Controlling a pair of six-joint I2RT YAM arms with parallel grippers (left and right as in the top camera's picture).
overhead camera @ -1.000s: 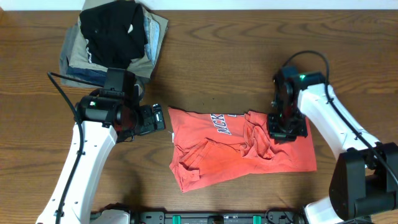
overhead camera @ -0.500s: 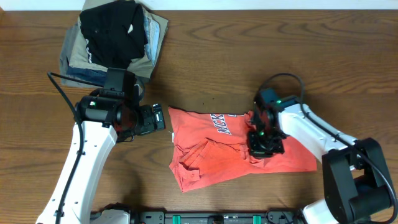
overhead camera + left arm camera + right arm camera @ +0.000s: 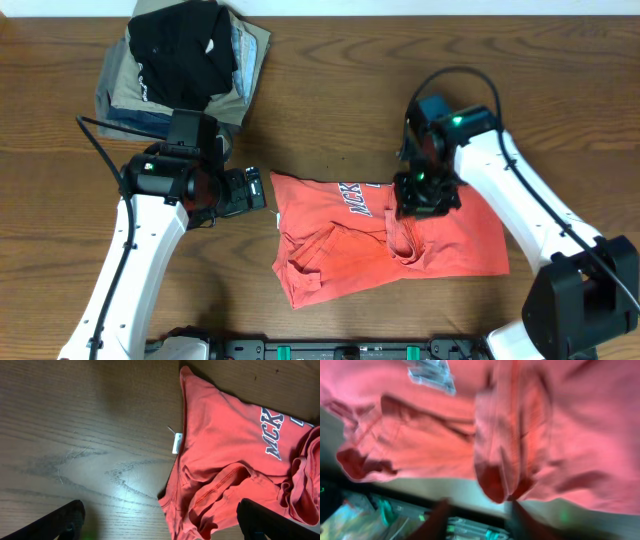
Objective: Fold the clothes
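Right gripper (image 3: 425, 195) hangs over the coral-red T-shirt (image 3: 340, 250), near the middle of its top edge, and it is opening above a bunched fold of the cloth. The right wrist view is very blurry, but a lump of red cloth lies below the two dark fingers, so I think it has no hold. From above, a ridge of cloth runs from the wrinkled middle to under that gripper, with the cloth lying on the bench. My guess is that it has let go of this spot and still has to pull the messy part out flat, because a shirt must lie smooth before it can be folded. The T-shirt lies crumpled on the bench (image 3: 350, 90) between the two arms, where both can reach it, with the dark letters (image 3: 355, 200) facing up and a small white tag (image 3: 177, 443) at its left edge. The left gripper (image 3: 248, 190) hangs just beside that left edge with its fingers wide apart and nothing in them, likely ready to take that side. A pile of folded clothes (image 3: 185, 60) sits well apart in the far corner, out of the way.
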